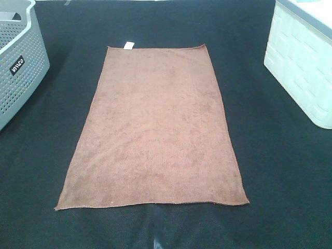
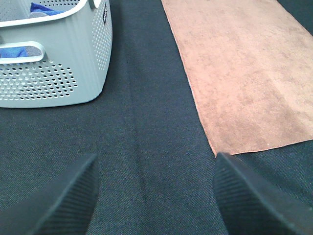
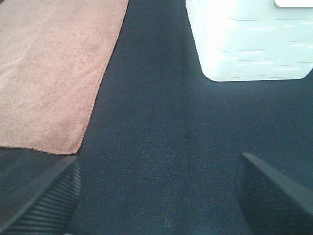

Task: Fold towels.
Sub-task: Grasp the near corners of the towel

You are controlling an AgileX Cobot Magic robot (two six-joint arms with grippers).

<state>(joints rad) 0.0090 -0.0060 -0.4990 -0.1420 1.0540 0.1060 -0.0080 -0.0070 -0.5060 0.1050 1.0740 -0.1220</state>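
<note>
From the high camera, the towel [image 1: 155,129] lies fully opened and flat in the middle of the dark surface [image 1: 280,181], with its long sides running from 12 to 6 o'clock. A white tag [image 1: 128,45] sticks out at its 11 o'clock corner. A grey perforated basket [image 1: 21,67] stands at 10 o'clock and a white bin [image 1: 301,67] at 2 o'clock, both well apart from the cloth. Neither arm shows here, and no fold has been made.

In the left wrist view, the left jaws are spread with nothing between them, over bare surface. The towel's 7 o'clock corner [image 1: 56,209] lies just ahead of one of them, untouched. The basket is near, with a blue cloth [image 2: 44,7] inside.

In the right wrist view, the right jaws are likewise spread and empty. The 5 o'clock corner [image 1: 247,203] lies just ahead of one, and the white bin stands further off.

The likely trouble is in the pick-up. The hem lies thin and flat against a surface that itself looks like fabric, so a closing pinch could slide over the edge and take nothing. It could also bite the dark covering along with the towel. If one side catches and the other misses, or they grip at unequal points, the lift would skew the cloth and the fold would land crooked.
</note>
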